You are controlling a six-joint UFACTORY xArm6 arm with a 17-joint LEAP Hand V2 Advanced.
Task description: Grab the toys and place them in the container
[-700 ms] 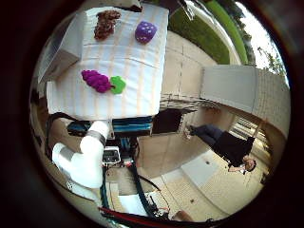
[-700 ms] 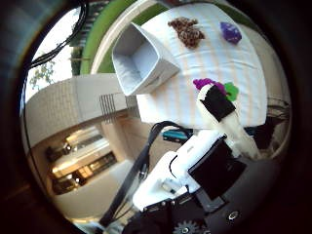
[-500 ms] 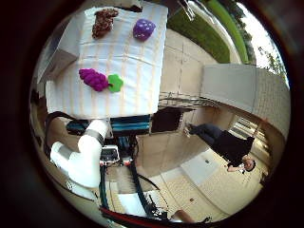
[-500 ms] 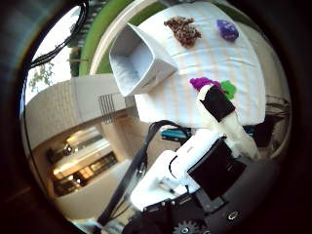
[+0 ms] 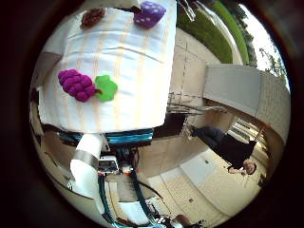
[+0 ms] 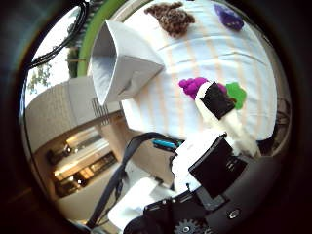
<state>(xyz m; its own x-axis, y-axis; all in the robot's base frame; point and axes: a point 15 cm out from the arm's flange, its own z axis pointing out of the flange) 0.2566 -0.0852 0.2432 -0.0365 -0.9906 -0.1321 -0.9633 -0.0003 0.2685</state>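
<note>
- The hand (image 6: 222, 126) hangs well above the bench (image 5: 128, 71), so this looks like an approach with nothing gathered yet
- One finger shows, stretched out straight toward the grape toy (image 5: 78, 85); the fingers (image 6: 217, 100) hold and touch nothing
- Beyond that fingertip lie the brown toy (image 6: 170, 17) and purple toy (image 5: 149, 13)
- The container (image 6: 117, 63) stands on the cloth off to the finger's side, seemingly empty

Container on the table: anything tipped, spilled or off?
The white container stands upright on the striped tablecloth, its opening facing up, so toys could be dropped in from above. The grape toy, brown toy and purple toy lie apart on the cloth, undamaged.
</note>
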